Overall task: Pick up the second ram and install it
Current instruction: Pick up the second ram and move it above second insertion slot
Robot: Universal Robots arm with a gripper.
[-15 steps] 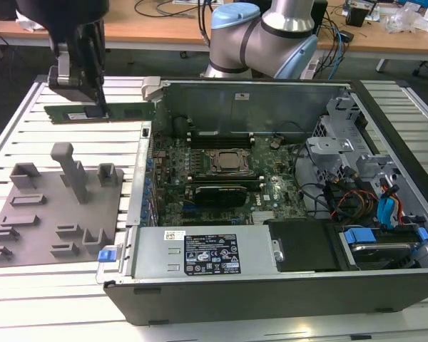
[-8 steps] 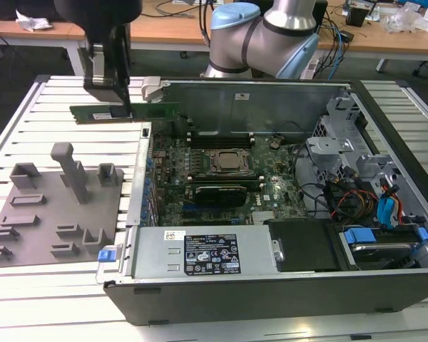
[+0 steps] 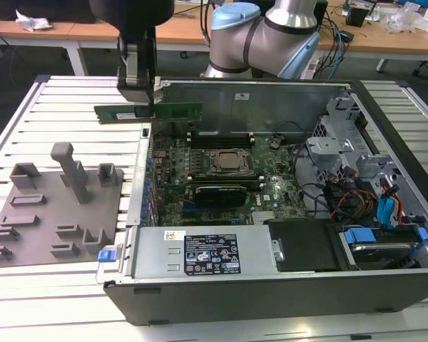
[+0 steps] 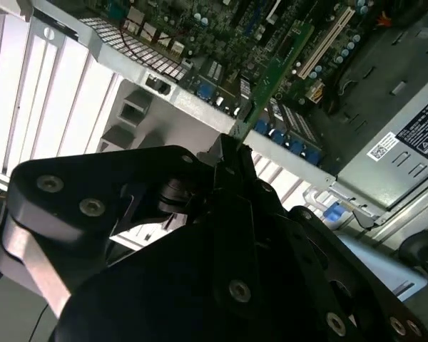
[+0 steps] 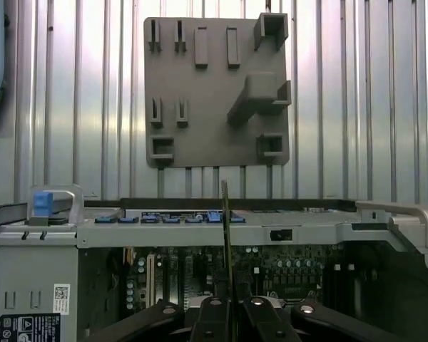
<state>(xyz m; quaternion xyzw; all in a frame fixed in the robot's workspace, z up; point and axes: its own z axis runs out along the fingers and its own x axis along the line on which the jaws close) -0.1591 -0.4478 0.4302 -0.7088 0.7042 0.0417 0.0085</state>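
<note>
Long, narrow green second ram (image 3: 178, 111), level; gripper (image 3: 148, 102) clamped near its middle

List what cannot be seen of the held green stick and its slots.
Exterior view: the black gripper covers the middle of the thin green memory stick.
First wrist view: stick edge-on, chips unseen.
Exterior view: long black memory slots too small to tell which is free.

Robotics lab: slotted aluminium bench (image 3: 50, 306), opened computer case (image 3: 271, 299), cable-strewn desks (image 3: 392, 43) behind.
</note>
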